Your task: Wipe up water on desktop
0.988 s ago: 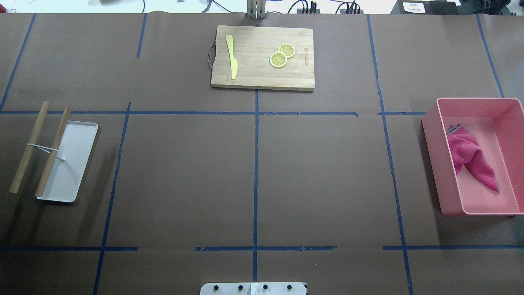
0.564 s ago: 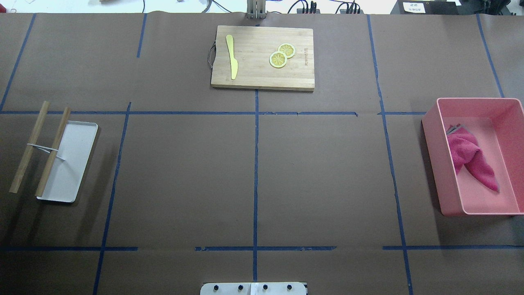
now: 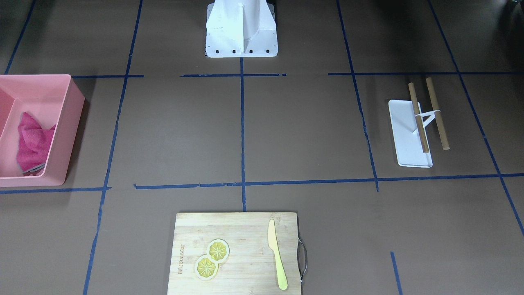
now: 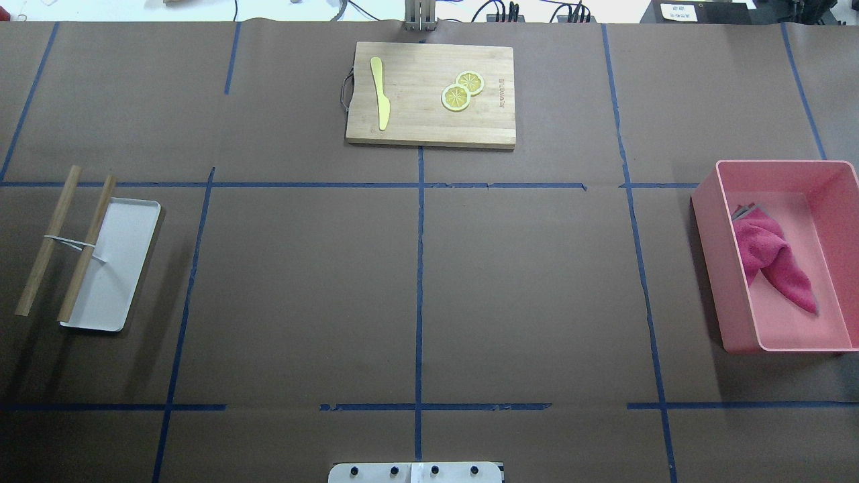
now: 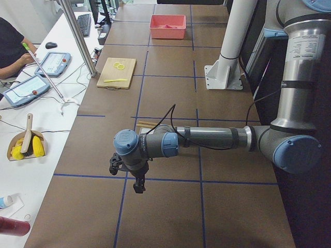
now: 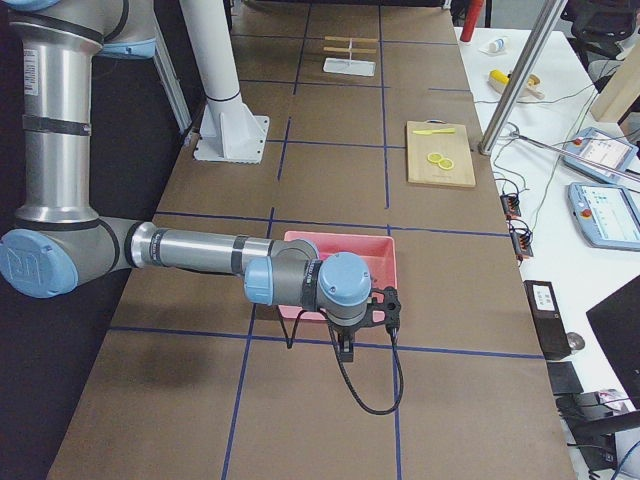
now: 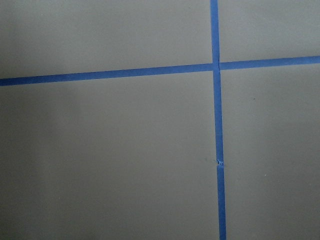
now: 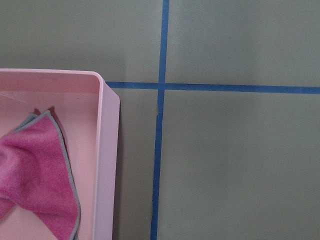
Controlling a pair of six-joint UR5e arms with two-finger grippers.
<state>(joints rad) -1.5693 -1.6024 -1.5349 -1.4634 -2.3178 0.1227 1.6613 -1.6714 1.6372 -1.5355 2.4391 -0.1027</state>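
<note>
The desktop [image 4: 302, 288] is a dark-brown tabletop marked by blue tape lines; I see no water on it in any view. A pink cloth [image 4: 772, 258] lies crumpled in a pink bin [image 4: 708, 268] at the right; it also shows in the right wrist view [image 8: 35, 185]. My left gripper [image 5: 135, 181] hangs over the table's left end, seen only in the exterior left view. My right gripper [image 6: 348, 345] hangs beside the bin's near side, seen only in the exterior right view. I cannot tell if either is open or shut.
A bamboo cutting board [image 4: 416, 127] with a yellow knife [image 4: 380, 94] and two lemon slices [image 4: 462, 90] lies at the far centre. A white tray [image 4: 124, 268] with two wooden sticks [image 4: 86, 248] lies at the left. The robot base plate [image 4: 416, 473] is at the near edge.
</note>
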